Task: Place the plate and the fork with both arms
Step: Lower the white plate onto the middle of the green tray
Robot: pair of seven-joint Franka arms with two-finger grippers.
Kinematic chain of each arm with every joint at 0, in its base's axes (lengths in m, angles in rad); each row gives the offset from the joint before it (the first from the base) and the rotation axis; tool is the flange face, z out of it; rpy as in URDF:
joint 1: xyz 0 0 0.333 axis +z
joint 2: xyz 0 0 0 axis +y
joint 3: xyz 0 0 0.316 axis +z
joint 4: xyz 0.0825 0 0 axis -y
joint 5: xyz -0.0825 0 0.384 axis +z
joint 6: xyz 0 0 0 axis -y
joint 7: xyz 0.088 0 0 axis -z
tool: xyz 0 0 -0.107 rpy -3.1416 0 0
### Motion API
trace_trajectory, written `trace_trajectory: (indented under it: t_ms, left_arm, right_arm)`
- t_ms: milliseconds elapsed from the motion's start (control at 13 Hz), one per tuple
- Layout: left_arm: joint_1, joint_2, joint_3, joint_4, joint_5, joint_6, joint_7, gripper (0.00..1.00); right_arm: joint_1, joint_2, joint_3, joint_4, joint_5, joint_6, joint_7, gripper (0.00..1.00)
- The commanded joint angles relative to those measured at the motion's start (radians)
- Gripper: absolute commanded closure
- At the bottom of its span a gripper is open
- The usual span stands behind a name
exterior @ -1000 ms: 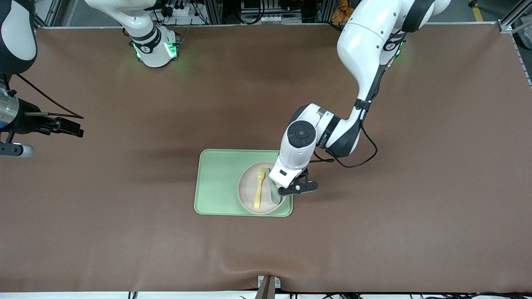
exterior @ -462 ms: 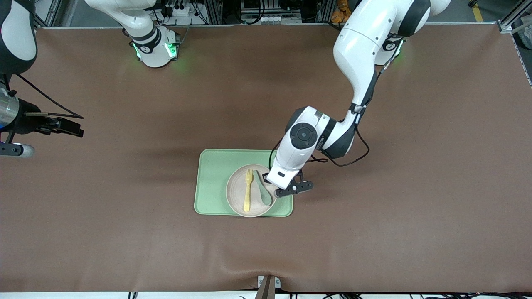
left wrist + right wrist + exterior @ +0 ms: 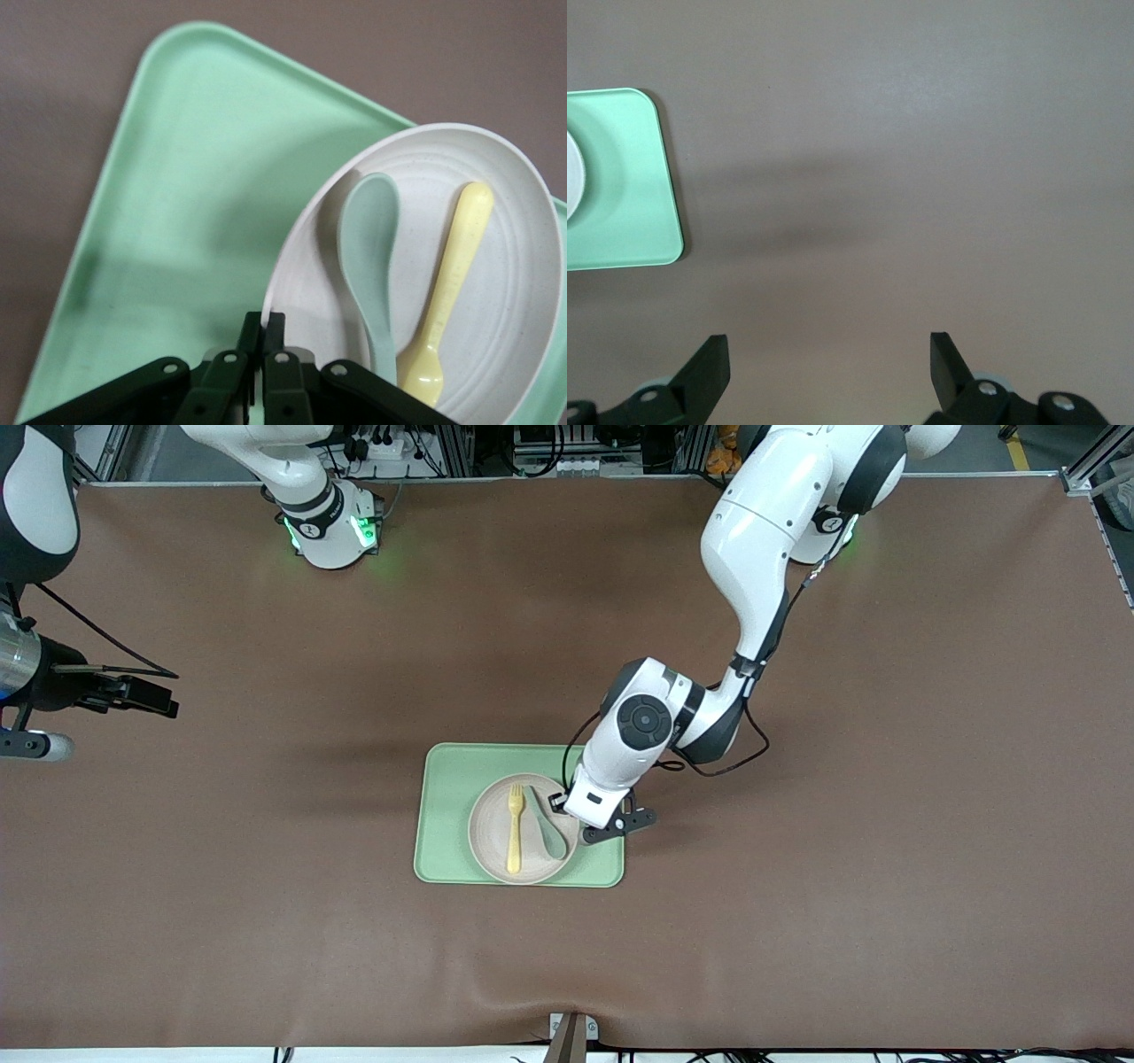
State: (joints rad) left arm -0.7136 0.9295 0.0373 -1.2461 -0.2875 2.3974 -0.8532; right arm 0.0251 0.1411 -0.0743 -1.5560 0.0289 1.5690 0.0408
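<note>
Left gripper (image 3: 567, 808) is clamped on the plate (image 3: 523, 828) rim at the left arm's end, fork (image 3: 514, 829) lengthwise on it; right gripper (image 3: 828, 376) waits open.

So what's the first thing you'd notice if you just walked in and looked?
The left hand pinching the rim of the plate, which is just above the green tray in the middle of the table. A yellow fork and a teal spoon lie side by side on that plate. The right hand waits, open, over bare table.
</note>
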Motion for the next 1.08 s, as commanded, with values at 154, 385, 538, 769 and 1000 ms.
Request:
trace_trajectory:
  t_ms: [154, 385, 538, 769, 1000]
  left_arm:
    - [-0.015, 0.009, -0.002, 0.002, -0.001, 0.028, -0.006, 1.00]
    - [-0.009, 0.005, 0.000, -0.015, -0.001, 0.026, 0.020, 1.00]
    - [-0.006, 0.009, 0.001, -0.015, -0.001, 0.028, 0.040, 1.00]
    - [-0.004, 0.009, 0.003, -0.016, -0.002, 0.028, 0.043, 0.52]
    - [0.003, -0.007, 0.006, -0.015, -0.002, 0.017, 0.034, 0.00]
  right_arm:
    - [-0.002, -0.020, 0.002, -0.022, 0.012, 0.003, 0.007, 0.00]
    - [0.027, -0.012, 0.005, -0.036, 0.026, 0.017, 0.005, 0.00]
    - [0.041, 0.003, 0.005, -0.038, 0.064, 0.058, 0.005, 0.00]
    - [0.082, 0.040, 0.005, -0.036, 0.071, 0.106, 0.002, 0.00]
    - [0.127, 0.077, 0.005, -0.029, 0.088, 0.164, -0.004, 0.00]
